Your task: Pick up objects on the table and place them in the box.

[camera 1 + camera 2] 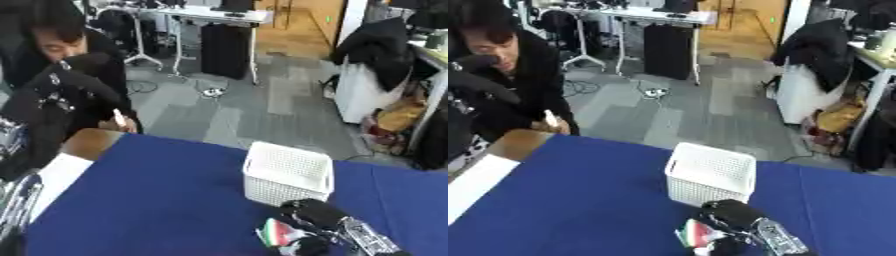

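**Gripping a small packet just short of the basket**

Standing by the table, I see the robot's right hand (311, 220) low on the blue tablecloth (157, 210), close to the near side of the white basket (289, 172). Its black fingers are curled round a small flat packet (278, 233) with red, white and green on it; the packet sits against the underside of the hand, on the side toward the robot. Whether the packet touches the cloth or is lifted clear of it I cannot tell. The silver wrist (367, 237) runs off toward the lower right corner.

That basket, the box of the task, stands upright on the cloth, a little right of the middle, with perforated walls and its mouth open to the ceiling. I cannot make out anything inside it from this angle.

On the left edge, black and silver parts of the left arm (17, 200) show beside the table, and the left hand itself is raised well above it. A strip of pale bare tabletop (61, 175) shows beyond the cloth's left edge.
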### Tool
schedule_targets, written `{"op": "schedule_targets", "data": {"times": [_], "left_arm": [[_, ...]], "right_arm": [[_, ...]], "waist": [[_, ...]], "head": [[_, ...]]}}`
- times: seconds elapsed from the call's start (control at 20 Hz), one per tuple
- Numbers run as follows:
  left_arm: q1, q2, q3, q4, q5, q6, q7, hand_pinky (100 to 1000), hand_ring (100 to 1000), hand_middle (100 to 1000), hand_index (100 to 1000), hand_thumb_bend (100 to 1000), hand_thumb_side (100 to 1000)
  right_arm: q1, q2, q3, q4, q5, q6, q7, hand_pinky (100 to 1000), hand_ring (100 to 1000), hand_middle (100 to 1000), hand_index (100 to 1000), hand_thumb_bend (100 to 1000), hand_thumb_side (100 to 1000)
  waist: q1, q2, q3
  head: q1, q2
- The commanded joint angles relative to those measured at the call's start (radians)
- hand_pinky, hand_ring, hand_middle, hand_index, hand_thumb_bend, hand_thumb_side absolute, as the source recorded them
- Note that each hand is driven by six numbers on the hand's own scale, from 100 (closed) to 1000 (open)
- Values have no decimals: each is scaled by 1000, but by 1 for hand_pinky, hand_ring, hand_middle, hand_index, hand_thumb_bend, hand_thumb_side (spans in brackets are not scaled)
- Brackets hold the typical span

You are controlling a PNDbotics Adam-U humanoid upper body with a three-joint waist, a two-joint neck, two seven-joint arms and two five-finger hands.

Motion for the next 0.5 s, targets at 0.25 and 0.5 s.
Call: {"op": "schedule_targets", "data": {"times": [0.25,0.5], "left_arm": [[-29,5,0,-21,8,4,-4,640,640,782,715,183,980],[-31,3,0,-23,9,6,-5,640,640,782,715,183,979]], "right_arm": [[-18,13,-8,-6,4,32,-36,704,662,735,850,611,1000],[-13,14,-16,0,-3,69,-76,436,533,660,768,580,908]], "waist": [[5,-7,5],[4,-6,6]], "head": [[3,3],[-30,-28]]}}
